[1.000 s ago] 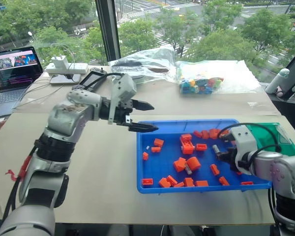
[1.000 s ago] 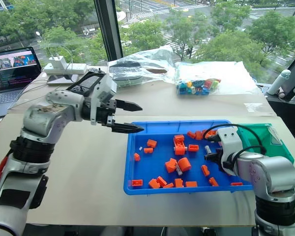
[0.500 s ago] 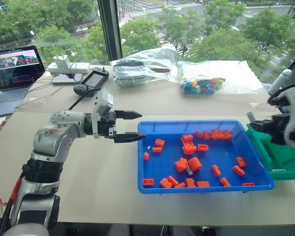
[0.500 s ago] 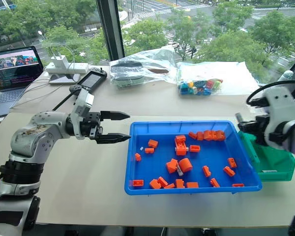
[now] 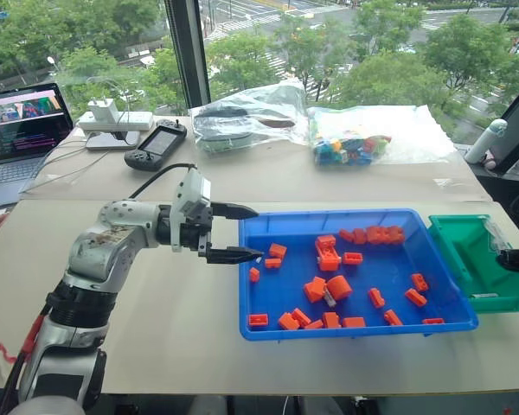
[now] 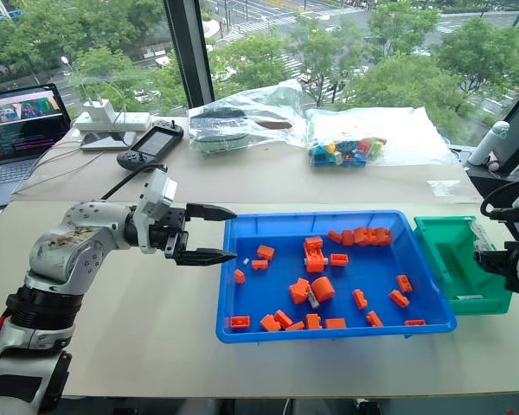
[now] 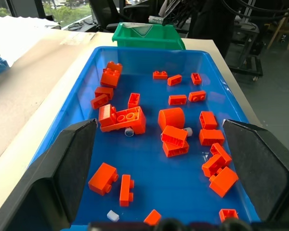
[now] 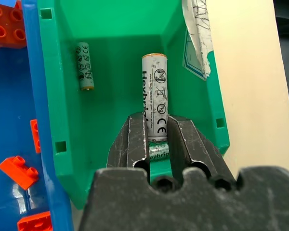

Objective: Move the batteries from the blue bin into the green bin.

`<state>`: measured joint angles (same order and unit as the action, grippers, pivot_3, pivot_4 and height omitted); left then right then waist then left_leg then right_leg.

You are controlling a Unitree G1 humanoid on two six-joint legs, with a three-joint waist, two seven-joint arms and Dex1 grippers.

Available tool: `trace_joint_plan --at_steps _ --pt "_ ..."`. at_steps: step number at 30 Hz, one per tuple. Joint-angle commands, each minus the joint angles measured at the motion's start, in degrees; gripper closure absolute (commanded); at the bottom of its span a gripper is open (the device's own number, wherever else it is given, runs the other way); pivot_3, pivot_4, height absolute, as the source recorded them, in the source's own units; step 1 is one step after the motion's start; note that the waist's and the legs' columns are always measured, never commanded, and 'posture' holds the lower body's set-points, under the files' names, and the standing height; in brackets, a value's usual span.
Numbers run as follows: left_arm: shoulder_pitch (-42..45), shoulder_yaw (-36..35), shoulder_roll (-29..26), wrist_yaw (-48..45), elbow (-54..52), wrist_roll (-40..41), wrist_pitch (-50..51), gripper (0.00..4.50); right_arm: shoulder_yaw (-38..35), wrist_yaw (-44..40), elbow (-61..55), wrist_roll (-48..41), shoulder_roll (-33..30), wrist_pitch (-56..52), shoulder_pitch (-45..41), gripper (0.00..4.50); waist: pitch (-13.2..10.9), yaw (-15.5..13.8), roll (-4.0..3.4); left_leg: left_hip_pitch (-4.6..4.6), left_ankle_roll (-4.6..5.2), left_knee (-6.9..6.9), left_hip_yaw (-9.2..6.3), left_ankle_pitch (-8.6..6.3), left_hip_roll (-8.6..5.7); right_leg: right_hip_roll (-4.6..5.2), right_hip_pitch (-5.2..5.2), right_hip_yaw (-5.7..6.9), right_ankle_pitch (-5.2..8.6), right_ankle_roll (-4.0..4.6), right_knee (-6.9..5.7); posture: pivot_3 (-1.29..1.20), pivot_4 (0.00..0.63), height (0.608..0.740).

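Note:
The blue bin (image 5: pixel 432 259) lies in the middle of the table, holding many orange bricks. Two whitish batteries show among them: one (image 7: pixel 129 131) pokes out from under a brick, another (image 7: pixel 188 131) sits beside an orange cylinder. My left gripper (image 5: pixel 258 233) hangs open at the bin's left rim, pointing across it. The green bin (image 5: pixel 467 246) stands against the blue bin's right end. My right gripper (image 8: pixel 154 120) is over the green bin, its fingers (image 8: pixel 135 139) close on either side of a battery (image 8: pixel 154 91). Another battery (image 8: pixel 85 66) lies on the green bin's floor.
Behind the bins lie a clear bag of coloured bricks (image 5: pixel 350 149), a plastic bag (image 5: pixel 251 112) and a game controller (image 5: pixel 157 143). A laptop (image 5: pixel 22 130) and a power strip (image 5: pixel 112 121) are at the back left. The table edge runs just right of the green bin.
My right gripper has swung right, out of the blue bin and over the green bin, carrying the battery. My left gripper has sunk a little toward the blue bin's left rim.

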<state>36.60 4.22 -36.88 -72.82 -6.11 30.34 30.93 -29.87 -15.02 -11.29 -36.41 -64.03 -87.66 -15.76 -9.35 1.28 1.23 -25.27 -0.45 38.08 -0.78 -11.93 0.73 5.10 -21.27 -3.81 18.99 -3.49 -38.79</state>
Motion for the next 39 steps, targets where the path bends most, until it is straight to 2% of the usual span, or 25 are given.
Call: trace_joint_plan --at_steps 1,8,10,14,16,19,21,26,32,39 --pt "-0.3 -0.4 -1.0 -0.2 -2.4 0.5 -0.2 0.00 -1.1 -0.4 0.3 2.8 0.0 2.5 -1.1 2.28 0.0 -0.1 0.00 0.00 0.00 0.00 0.01 0.00 -0.02 0.02 0.00 0.00 0.00 0.00 0.00 0.00 0.150 0.732" --pt "-0.9 -1.7 -1.5 0.1 -2.7 2.4 1.4 0.00 -0.4 -2.6 -0.9 4.5 -2.9 1.6 -4.4 0.04 0.0 -0.2 0.00 0.00 0.00 0.00 0.01 0.00 0.00 0.01 0.00 0.00 0.00 0.00 0.01 0.00 0.150 0.732" --pt "-0.5 -1.8 -1.5 0.3 -2.5 2.8 1.6 0.00 -0.5 -3.8 -2.9 2.9 -3.0 0.1 -7.7 0.04 0.0 0.0 -0.02 0.00 0.00 0.00 0.01 0.00 0.01 0.01 0.00 0.00 0.00 0.00 0.02 0.00 0.150 0.732" --pt "0.7 -1.7 -1.2 0.3 -1.9 2.8 1.8 0.00 1.3 -9.9 -9.6 -5.9 -1.6 -4.8 -13.4 0.04 0.0 0.2 -0.02 0.02 0.00 -0.01 -0.01 0.00 0.05 -0.05 -0.01 0.00 0.00 0.00 0.08 0.00 0.150 0.732" --pt "1.4 -1.3 -0.7 0.2 -1.3 2.5 1.4 0.00 5.1 -10.3 -15.5 -11.5 -0.2 -4.8 -12.9 0.04 0.0 0.0 -0.02 0.01 0.00 -0.01 -0.06 0.00 0.05 -0.05 0.01 0.03 0.00 0.00 0.10 0.00 0.150 0.732" --pt "1.6 -0.7 -0.5 -0.1 -0.7 1.7 0.7 0.00 8.2 -8.7 -19.6 -15.5 1.4 -4.8 -10.8 0.04 0.0 -0.2 0.00 -0.01 0.00 -0.01 -0.07 0.00 0.03 -0.02 0.04 0.05 0.00 0.00 0.10 0.00 0.150 0.732" --pt "1.4 -0.5 -0.5 -0.4 -0.8 1.4 0.6 0.00 8.8 -7.0 -20.7 -18.1 4.0 -4.8 -8.8 0.04 0.0 -0.4 0.01 -0.02 0.00 -0.01 -0.08 0.00 -0.02 0.03 0.04 0.06 0.00 0.00 0.08 0.00 0.150 0.732" --pt "1.7 -0.3 -0.5 -0.3 -0.7 1.4 0.8 0.00 15.9 4.1 -21.7 -17.5 14.1 -4.8 -8.8 0.04 0.0 -0.2 0.10 -0.05 0.00 0.02 -0.16 0.00 0.00 -0.01 0.05 0.13 0.00 0.00 -0.10 0.00 0.150 0.732" --pt "1.9 -1.6 0.4 1.7 -0.5 2.2 1.6 0.00 19.4 12.2 -20.9 -21.1 18.5 -4.8 -9.8 0.04 0.0 -0.2 0.10 -0.05 0.00 0.01 -0.16 0.00 -0.01 -0.01 0.01 0.11 0.00 0.00 -0.13 0.00 0.150 0.732" --pt "1.7 -1.7 -0.2 2.0 -0.6 2.1 1.8 0.00 20.9 18.1 -20.3 -27.5 18.9 -4.8 -8.4 0.04 0.0 -0.2 0.10 -0.04 0.00 0.01 -0.17 0.00 -0.01 -0.01 0.01 0.12 0.00 0.00 -0.14 0.00 0.150 0.732"
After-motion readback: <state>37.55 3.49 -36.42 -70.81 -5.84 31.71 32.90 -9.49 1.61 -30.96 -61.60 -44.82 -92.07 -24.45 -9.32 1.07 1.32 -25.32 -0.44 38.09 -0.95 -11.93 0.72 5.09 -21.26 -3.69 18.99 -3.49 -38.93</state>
